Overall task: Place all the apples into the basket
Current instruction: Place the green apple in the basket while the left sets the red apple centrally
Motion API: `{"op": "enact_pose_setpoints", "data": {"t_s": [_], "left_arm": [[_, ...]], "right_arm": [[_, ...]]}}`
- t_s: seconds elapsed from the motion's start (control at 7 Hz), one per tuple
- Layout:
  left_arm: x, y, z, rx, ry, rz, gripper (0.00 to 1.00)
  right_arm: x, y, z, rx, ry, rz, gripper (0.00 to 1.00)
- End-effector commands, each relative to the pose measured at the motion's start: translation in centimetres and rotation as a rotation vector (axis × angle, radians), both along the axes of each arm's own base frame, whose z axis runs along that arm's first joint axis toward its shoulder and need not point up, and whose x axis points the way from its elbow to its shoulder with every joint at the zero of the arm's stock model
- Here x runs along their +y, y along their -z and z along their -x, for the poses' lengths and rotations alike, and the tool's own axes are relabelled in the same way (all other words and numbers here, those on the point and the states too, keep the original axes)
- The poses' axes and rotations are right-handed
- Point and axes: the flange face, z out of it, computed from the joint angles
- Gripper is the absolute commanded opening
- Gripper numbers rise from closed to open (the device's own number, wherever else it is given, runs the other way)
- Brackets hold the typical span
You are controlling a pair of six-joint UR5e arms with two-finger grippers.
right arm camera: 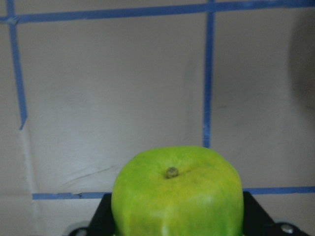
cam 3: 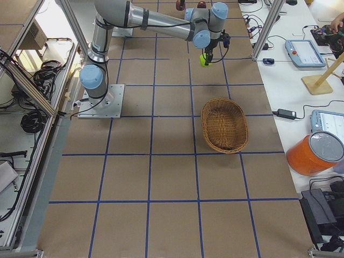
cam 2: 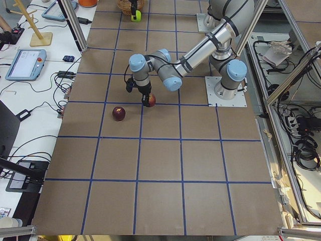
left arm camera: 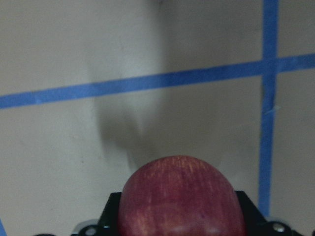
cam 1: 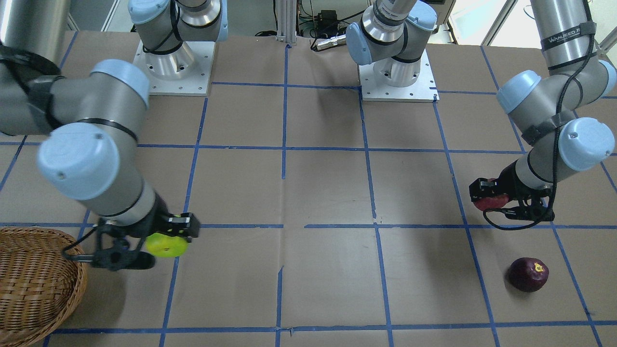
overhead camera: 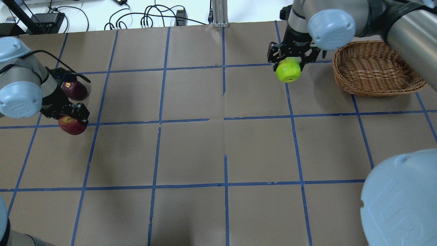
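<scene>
My right gripper (overhead camera: 289, 63) is shut on the yellow-green apple (overhead camera: 288, 71) and holds it above the table, left of the wicker basket (overhead camera: 374, 68) in the overhead view. The apple fills the bottom of the right wrist view (right arm camera: 177, 191). In the front view the gripper (cam 1: 161, 236) and the green apple (cam 1: 166, 245) are right of the basket (cam 1: 38, 279). My left gripper (overhead camera: 66, 116) is shut on the red apple (overhead camera: 71, 125), lifted off the table; the red apple also shows in the left wrist view (left arm camera: 182, 196). The dark maroon apple (overhead camera: 74, 90) lies on the table just beyond it, also seen in the front view (cam 1: 529, 273).
The table is brown paper with a blue tape grid (overhead camera: 224, 118). The basket holds nothing. The arm bases (cam 1: 395, 72) stand at the robot's side. Cables and boxes (overhead camera: 146, 17) lie past the far edge.
</scene>
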Motion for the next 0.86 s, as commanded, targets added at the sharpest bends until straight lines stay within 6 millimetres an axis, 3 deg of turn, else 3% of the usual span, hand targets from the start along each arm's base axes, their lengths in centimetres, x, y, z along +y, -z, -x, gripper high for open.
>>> {"op": "enact_pose_setpoints", "data": {"t_s": [0.0,0.14,0.29,0.43,0.57,0.71], "left_arm": [[-2.3,-2.7,16.3,-0.009,-0.175,0.044,0.30],[-2.3,-1.7,23.4,0.053,-0.316,0.093,0.30],[-1.4,0.3,30.4,0.085,-0.393,0.133,0.30],[0.3,1.9,37.9,0.100,-0.385,0.162,0.30],[1.8,3.9,42.3,0.116,-0.408,0.186,0.31],[3.0,5.5,44.5,0.113,-0.365,0.193,0.41]], "right_arm": [[-2.3,-1.1,16.1,0.151,-0.019,-0.006,0.00],[-3.2,1.0,22.6,0.166,-0.022,0.019,0.00],[-3.7,4.2,27.6,0.188,-0.043,0.010,0.00],[-3.7,6.6,30.8,0.218,-0.028,-0.017,0.00],[-4.0,8.6,32.5,0.227,-0.034,-0.013,0.00],[-4.7,9.7,33.1,0.247,-0.039,0.017,0.01]]}}
